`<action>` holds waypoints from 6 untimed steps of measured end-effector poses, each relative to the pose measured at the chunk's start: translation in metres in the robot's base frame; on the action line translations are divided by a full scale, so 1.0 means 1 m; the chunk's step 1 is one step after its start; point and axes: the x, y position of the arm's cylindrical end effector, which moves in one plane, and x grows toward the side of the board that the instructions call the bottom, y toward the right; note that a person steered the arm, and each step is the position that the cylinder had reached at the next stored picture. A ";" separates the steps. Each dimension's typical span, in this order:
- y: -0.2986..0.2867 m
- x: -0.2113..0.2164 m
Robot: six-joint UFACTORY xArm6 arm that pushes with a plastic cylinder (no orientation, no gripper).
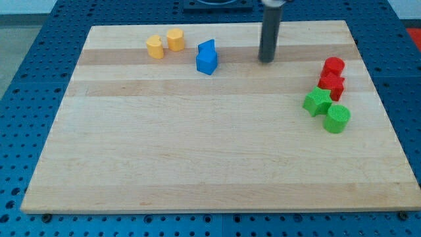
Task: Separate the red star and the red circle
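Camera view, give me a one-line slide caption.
My tip rests on the wooden board, left of the touching red circle and red star.

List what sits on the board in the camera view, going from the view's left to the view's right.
Yellow block → second yellow block → two touching blue blocks → my tip. Then comes a cluster at the view's right: green star, with the red circle, red star and green cylinder overlapping in order.
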 end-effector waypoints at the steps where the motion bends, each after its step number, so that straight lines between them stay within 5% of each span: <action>1: 0.093 -0.017; 2: 0.190 0.012; 3: 0.181 0.054; 6: 0.073 0.092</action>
